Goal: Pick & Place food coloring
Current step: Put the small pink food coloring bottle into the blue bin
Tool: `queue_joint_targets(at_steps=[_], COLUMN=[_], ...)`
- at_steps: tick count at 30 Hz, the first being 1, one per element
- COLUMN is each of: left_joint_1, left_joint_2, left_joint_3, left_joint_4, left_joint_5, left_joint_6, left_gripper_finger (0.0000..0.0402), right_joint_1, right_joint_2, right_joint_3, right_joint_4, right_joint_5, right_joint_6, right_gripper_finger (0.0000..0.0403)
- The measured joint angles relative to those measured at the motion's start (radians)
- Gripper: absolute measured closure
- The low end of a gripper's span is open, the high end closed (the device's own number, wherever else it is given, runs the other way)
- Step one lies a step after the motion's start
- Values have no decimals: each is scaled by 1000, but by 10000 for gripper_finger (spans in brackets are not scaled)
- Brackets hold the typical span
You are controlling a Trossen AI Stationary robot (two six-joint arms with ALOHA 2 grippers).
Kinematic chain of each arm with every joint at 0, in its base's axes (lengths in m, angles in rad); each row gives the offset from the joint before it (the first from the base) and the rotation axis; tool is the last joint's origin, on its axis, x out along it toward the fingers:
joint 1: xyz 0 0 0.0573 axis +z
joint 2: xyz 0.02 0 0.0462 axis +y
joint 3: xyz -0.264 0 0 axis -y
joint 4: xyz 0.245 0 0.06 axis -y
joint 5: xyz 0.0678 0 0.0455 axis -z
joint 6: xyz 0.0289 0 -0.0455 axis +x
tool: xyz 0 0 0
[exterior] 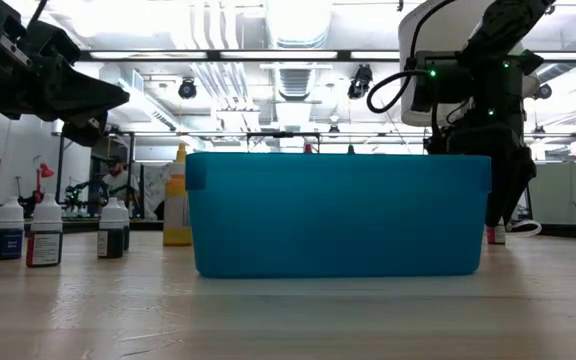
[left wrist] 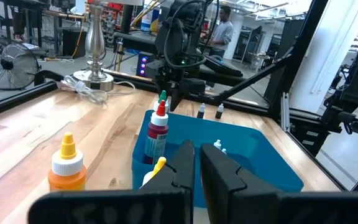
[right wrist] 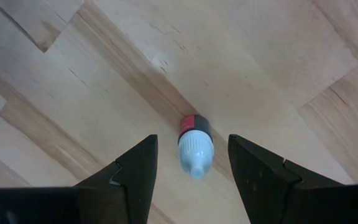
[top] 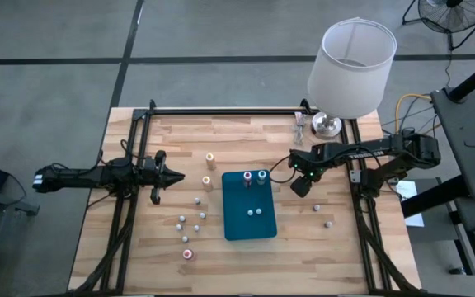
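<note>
Wooden planks of the table are carrying the whole job, with a lamp standing at the far edge and a teal tray near the middle. We are hovering the right tool just off the tray's right side, its fingers standing wide and pointing straight down at a small food coloring bottle with a red band and a white cap. That bottle is standing upright between the two open fingers but touching neither, as far as we are seeing it.

From here, we are judging the main risk to be the descent: the bottle is narrow and light, so if one finger is meeting the cap before the other, it is likely tipping over and rolling across the table. Closing too high on the tapered cap could also be squeezing it out of the grip.

Other bottles are standing scattered left of the tray, well apart from this one, and a few are already inside the tray, so a careless drop could be knocking those down.

We are keeping the left tool pressed shut and empty, waiting out over the table's left side, facing the tray.
</note>
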Motion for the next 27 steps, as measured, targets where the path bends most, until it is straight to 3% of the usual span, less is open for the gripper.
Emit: queue_joint_targets(at_steps=[7,19,27], left_joint_1=[0,0,0], left_joint_2=[0,0,0], left_joint_3=[0,0,0], left_joint_4=[0,0,0], left_joint_5=[0,0,0], left_joint_6=[0,0,0], left_gripper_finger=[402,402,402], right_joint_1=[0,0,18], right_joint_2=[0,-1,-63], right_joint_3=[0,0,32], right_joint_4=[-1,-2,-52], right_joint_5=[0,1,-5], right_joint_6=[-1,-16,-28], right_gripper_finger=[231,352,348])
